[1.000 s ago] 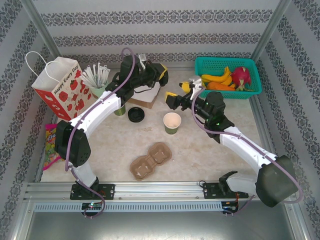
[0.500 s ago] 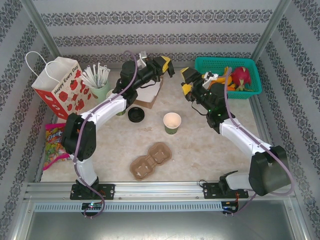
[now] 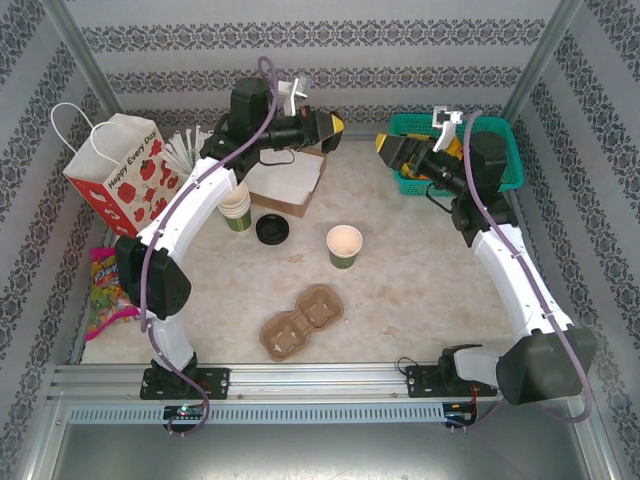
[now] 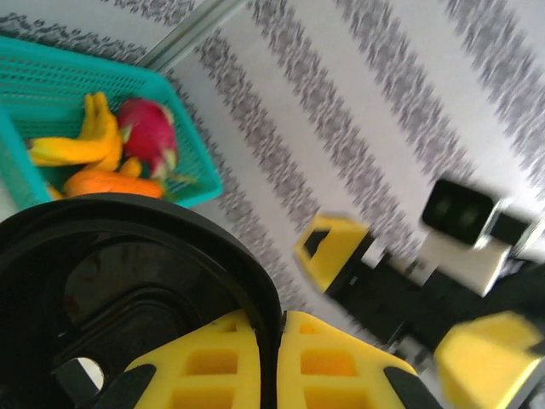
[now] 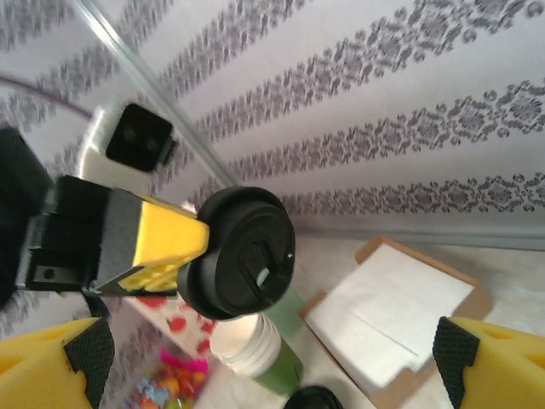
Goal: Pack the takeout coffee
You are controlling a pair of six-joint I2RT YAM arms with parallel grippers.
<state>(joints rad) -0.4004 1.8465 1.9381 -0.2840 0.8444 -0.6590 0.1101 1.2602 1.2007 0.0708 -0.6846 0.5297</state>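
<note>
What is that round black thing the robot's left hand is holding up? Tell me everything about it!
It is a black lid. It is round and shiny like plastic, with a raised rim and a small hole in its top. The left hand pinches its edge between two yellow fingers. It hangs up in the air, tipped on its side. Nothing else touches it.

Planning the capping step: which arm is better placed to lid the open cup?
Probably left. The left gripper is shut on a black lid that the open cup lacks; the right gripper is open and empty, by the teal basket.
</note>
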